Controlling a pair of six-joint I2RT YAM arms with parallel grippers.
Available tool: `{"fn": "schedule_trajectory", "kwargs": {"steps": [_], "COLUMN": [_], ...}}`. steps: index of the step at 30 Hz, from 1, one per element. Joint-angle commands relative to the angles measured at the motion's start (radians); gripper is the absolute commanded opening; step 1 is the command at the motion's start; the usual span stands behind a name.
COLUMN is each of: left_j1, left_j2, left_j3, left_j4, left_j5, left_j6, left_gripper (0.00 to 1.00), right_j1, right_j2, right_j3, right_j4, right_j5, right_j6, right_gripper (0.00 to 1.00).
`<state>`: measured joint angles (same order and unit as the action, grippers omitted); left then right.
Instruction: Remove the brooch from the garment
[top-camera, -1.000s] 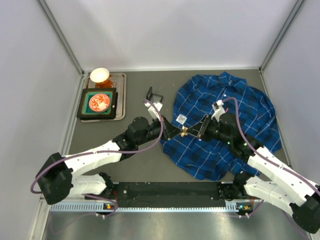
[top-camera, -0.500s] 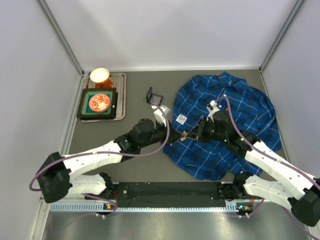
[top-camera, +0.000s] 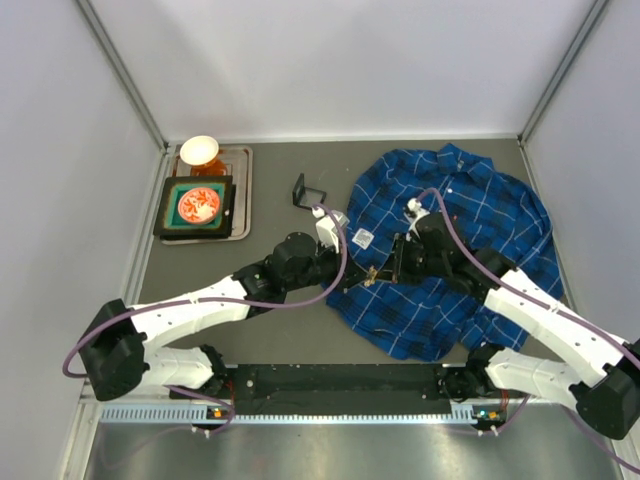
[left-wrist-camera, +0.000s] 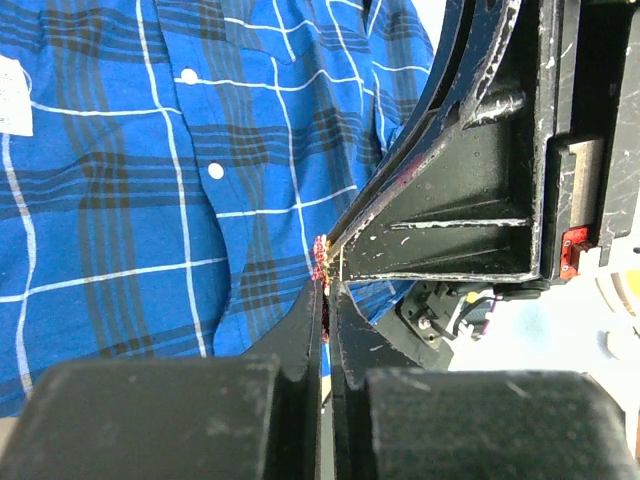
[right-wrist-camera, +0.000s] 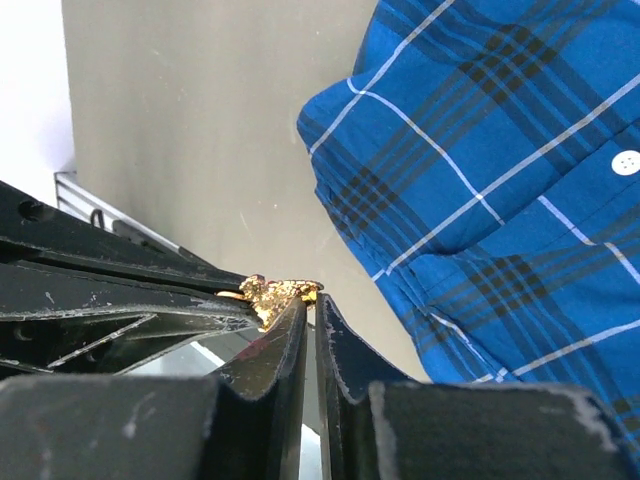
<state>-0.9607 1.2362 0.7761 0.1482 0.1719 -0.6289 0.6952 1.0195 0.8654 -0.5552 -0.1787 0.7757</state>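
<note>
The garment, a dark-blue plaid shirt, lies spread on the right half of the table. It also fills much of the left wrist view and the right part of the right wrist view. The brooch is a tiny gold and reddish-pink piece held between both gripper tips at the shirt's left edge. My left gripper comes from the left with its jaws shut on the brooch. My right gripper comes from the right with its jaws shut at the brooch. In the right wrist view the brooch is over bare table, apart from the cloth.
A white printed label lies on the shirt just above the grippers. A metal tray at the back left holds a white bowl and a black-framed box. A small black object stands between the tray and the shirt.
Both gripper tips stayed together on the brooch and drifted slightly toward the near edge. The left wrist swung rightward and the right wrist moved left.
</note>
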Motion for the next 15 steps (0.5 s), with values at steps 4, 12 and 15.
{"fn": "schedule_trajectory", "kwargs": {"steps": [4, 12, 15], "left_j1": [-0.049, -0.049, -0.05], "left_j2": [-0.017, 0.014, 0.025], "left_j3": [0.031, 0.046, 0.042], "left_j4": [0.136, 0.105, 0.131], "left_j5": [0.247, 0.348, 0.391], "left_j6": [-0.115, -0.137, -0.135], "left_gripper": [0.0, 0.0, 0.0], "right_j1": [0.018, 0.018, 0.018], "right_j2": [0.048, 0.079, 0.088], "right_j3": [0.132, 0.228, 0.242], "right_j4": [-0.002, -0.159, -0.199], "right_j5": [-0.059, -0.104, -0.1], "right_j6": [-0.136, -0.26, -0.285], "right_gripper": [0.06, 0.02, 0.01]}}
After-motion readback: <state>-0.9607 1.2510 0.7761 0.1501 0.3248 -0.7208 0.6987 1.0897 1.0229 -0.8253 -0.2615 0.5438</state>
